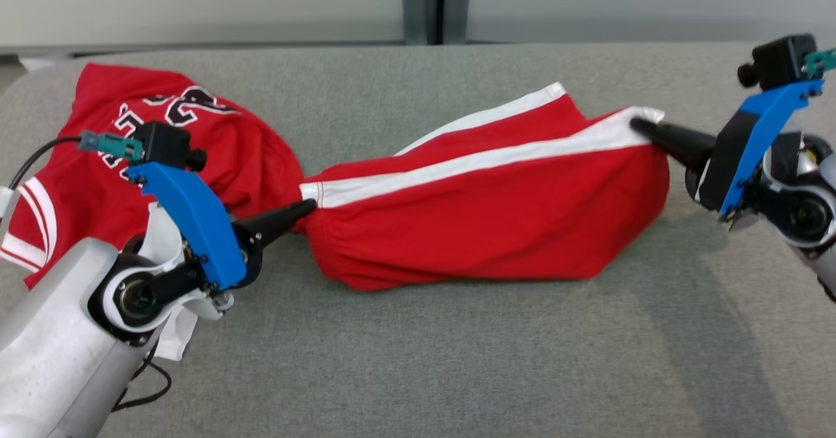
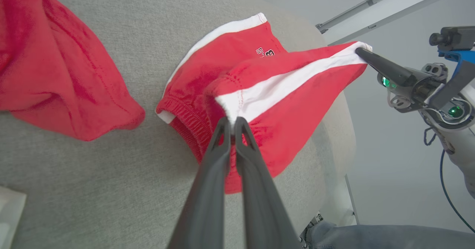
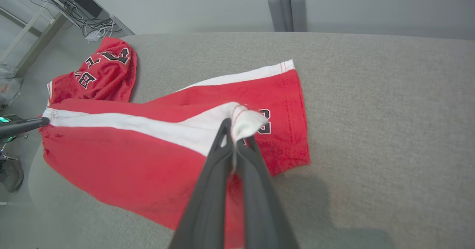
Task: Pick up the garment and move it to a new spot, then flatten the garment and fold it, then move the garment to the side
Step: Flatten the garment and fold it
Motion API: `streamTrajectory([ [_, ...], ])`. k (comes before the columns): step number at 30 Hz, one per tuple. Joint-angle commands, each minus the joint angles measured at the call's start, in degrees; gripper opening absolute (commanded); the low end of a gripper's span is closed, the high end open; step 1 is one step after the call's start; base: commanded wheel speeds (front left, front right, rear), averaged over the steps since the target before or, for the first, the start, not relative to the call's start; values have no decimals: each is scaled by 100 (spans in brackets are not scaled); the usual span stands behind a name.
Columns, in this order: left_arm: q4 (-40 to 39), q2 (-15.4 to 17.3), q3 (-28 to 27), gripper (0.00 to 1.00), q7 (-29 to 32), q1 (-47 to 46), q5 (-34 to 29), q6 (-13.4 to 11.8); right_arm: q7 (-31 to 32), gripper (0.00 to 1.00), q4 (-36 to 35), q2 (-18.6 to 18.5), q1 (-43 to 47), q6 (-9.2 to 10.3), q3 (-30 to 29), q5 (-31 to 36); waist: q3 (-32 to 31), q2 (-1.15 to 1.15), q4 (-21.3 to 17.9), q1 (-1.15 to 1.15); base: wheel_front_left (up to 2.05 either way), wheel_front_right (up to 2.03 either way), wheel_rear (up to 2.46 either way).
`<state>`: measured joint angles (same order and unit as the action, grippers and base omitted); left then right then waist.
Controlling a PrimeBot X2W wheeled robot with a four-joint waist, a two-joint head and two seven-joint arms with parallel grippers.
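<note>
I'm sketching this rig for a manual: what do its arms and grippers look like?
The forearms are pale grey with black joint rings. The left gripper and right gripper each have long, tapering dark fingers ahead of a blue bracket topped by a small black camera with a teal plug.

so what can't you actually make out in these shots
Head view: jersey lettering, partly lost in folds and behind the left arm; not readable in full.
Right wrist view: print on the shorts, mostly covered by the right claw and the corner it pinches.
Left wrist view: the same print, too small and creased to read.
Head view: white item under the left arm, mostly hidden; can't identify it.
</note>
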<state>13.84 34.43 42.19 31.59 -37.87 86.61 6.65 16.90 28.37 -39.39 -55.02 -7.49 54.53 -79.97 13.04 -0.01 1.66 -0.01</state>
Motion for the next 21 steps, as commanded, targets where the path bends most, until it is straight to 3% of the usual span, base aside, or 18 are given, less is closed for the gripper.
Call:
streamTrajectory([
  [1, 132, -78, -9, 0, -20, -187, -70, 50, -87, 0, 197, 78, -265, -1, 32, 113, 323, 1, 242, 1, 0, 0, 0],
  [8, 420, -399, 43, 0, -148, -570, -190, 95, -424, 0, 929, 125, -825, -1, 102, 237, 770, 1, 555, 1, 0, 0, 0],
  [21, 526, -622, 215, 0, -584, -927, -322, 83, -846, 0, 2188, 423, -1448, 4, 325, 353, 1282, 1, 820, 1, 0, 0, 0],
])
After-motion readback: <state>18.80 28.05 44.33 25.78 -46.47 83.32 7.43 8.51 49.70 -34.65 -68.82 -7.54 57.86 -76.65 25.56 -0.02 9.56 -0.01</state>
